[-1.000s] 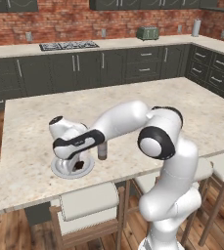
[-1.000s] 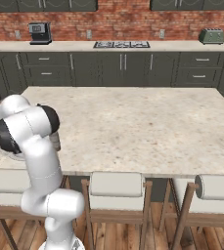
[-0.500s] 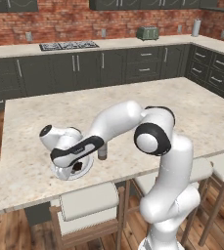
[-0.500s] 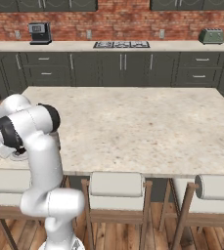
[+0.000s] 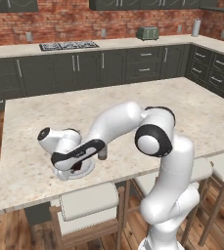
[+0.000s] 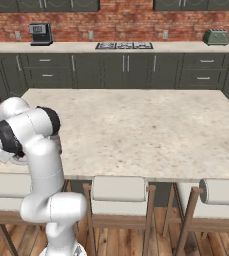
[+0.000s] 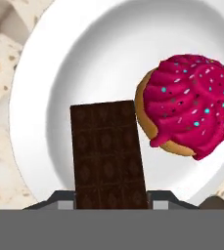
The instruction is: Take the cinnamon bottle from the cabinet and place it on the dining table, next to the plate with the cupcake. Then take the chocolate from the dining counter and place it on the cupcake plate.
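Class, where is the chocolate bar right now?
In the hand view the chocolate bar sits over the white plate, just left of the pink-topped cupcake, its near end between the tips of the hand.

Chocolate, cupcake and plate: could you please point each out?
chocolate [image 7: 108, 154], hand view, middle of the bar.
cupcake [image 7: 194, 100], hand view, pink frosting.
plate [image 7: 89, 58], hand view, bare white inside.
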